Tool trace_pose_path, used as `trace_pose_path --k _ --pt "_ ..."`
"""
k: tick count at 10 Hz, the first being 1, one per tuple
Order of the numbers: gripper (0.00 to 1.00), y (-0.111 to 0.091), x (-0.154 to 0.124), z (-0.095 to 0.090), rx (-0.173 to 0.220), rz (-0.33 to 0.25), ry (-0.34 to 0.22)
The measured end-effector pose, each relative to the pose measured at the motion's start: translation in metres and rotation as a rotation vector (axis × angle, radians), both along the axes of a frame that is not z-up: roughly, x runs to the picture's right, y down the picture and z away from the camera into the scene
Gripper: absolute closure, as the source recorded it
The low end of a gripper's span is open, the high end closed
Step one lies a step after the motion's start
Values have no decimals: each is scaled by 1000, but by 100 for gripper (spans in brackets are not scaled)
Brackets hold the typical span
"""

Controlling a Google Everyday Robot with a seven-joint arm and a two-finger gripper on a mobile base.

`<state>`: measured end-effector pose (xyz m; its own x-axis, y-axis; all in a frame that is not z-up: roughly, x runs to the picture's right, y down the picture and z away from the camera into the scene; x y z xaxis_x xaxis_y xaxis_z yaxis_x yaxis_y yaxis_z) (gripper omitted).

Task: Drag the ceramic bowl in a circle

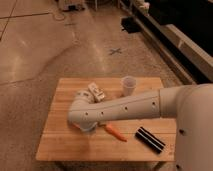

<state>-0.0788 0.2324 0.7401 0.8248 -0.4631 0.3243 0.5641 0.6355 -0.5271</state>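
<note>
The ceramic bowl (75,125) is almost wholly hidden under my white arm. Only a thin orange sliver of it shows at the arm's lower left, on the left half of the wooden table (55,145). My gripper (84,122) is at the bent end of the arm, down over the bowl, and the arm's own bulk hides it. The arm reaches in from the right across the middle of the table.
A small white cup (129,85) stands at the table's back, right of centre. A white crumpled-looking item (95,92) lies behind the arm. An orange carrot (115,132) lies just in front of the arm. A black striped object (150,139) lies at the front right.
</note>
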Motion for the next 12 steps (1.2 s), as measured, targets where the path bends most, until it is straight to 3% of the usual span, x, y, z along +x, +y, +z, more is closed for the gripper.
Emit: trace_pose_path --k 6,8,12 --pt "23 -40 -7 24 -14 -4 1" --pt "20 -47 -5 31 -22 -5 6" --pt "20 -36 4 51 -60 -1 18"
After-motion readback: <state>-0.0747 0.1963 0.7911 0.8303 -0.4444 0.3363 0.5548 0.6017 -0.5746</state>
